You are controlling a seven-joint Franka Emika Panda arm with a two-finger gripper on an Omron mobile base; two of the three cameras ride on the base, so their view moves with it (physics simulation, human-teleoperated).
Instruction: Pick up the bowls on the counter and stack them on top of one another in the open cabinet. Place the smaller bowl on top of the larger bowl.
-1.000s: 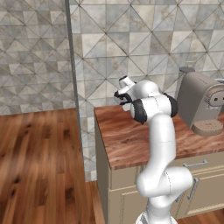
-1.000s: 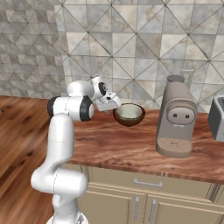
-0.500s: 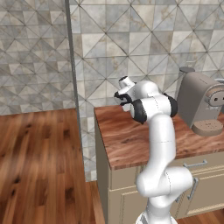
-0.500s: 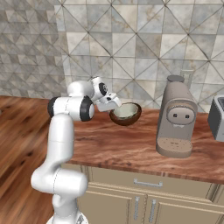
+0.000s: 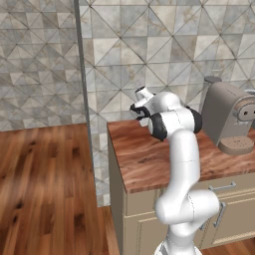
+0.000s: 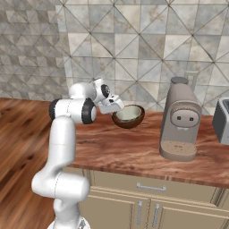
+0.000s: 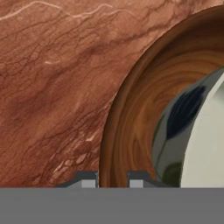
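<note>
Here the gripper (image 7: 113, 177) is clamped on the thick rim of the larger bowl (image 7: 131, 118), one finger tip outside the wall and the other just inside it, as the hand view shows. The smaller bowl (image 7: 197, 131) sits nested inside the brown one, its pale wall and dark bluish marks lying just beyond the inner finger (so the two are already stacked, small in large). In the right base view the larger bowl (image 6: 129, 117) appears a little tilted and possibly just off the counter (image 6: 134, 152), though I cannot tell whether its base touches the wood. To do this lift well, I judge the hand should rise straight and slowly and hold the rim level, because a one-sided pinch on a deep bowl invites tipping, and the loose pale bowl could slide or jump out. The carry should also stay clear of the coffee machine (image 6: 180, 120) standing on the counter to the right of the bowls. No brand, label or legible writing shows on the bowls, the machine or the tiled wall (image 6: 134, 44).
</note>
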